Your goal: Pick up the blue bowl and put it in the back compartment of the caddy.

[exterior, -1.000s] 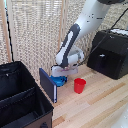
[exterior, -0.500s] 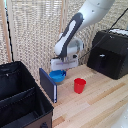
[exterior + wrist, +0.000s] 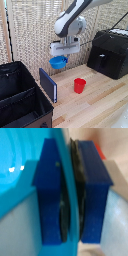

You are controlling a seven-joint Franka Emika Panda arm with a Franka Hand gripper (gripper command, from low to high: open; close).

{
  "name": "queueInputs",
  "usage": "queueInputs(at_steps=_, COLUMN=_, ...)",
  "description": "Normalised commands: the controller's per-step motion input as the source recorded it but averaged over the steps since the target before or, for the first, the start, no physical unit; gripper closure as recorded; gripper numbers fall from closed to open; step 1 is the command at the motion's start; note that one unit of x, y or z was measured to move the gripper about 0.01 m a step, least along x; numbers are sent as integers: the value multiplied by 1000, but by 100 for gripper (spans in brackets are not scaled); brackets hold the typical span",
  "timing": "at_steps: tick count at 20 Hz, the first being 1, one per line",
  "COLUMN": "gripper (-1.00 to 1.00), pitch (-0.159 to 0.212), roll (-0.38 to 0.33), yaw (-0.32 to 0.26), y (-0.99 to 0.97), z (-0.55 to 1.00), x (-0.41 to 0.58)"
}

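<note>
Tool clamped on the rim of the small round bright-blue plastic bowl, dark-blue pads pinching the wall both sides; bowl airborne above the light wooden tabletop; large black soft-sided caddy sits toward the exterior view's left, back compartment open; red plastic cup upright near the flat dark-blue panel.

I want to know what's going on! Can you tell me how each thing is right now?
Robot gripper: shut on small blue plastic bowl.
Small blue plastic bowl: lifted, held by its rim.
Red plastic cup: upright on table.
Black soft-sided caddy: open.
Black box with handle: closed.
</note>
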Motion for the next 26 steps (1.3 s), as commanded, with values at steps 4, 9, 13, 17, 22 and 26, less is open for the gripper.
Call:
queueInputs(at_steps=4, gripper=100, pitch=5, roll=113, yaw=-14, y=676, z=757, x=0)
queueInputs(at_steps=9, gripper=100, pitch=0, roll=97, yaw=-1, y=750, z=744, x=-81)
queueInputs(at_steps=13, gripper=100, pitch=0, roll=48, yaw=0, y=831, z=622, x=-94)
queueInputs(at_steps=17, gripper=100, pitch=10, roll=4, yaw=0, y=901, z=506, x=-66)
queueInputs(at_steps=22, gripper=100, pitch=12, roll=-5, yaw=0, y=943, z=344, x=-16)
queueInputs(at_steps=26, gripper=100, pitch=6, roll=-24, yaw=0, y=977, z=111, x=0)
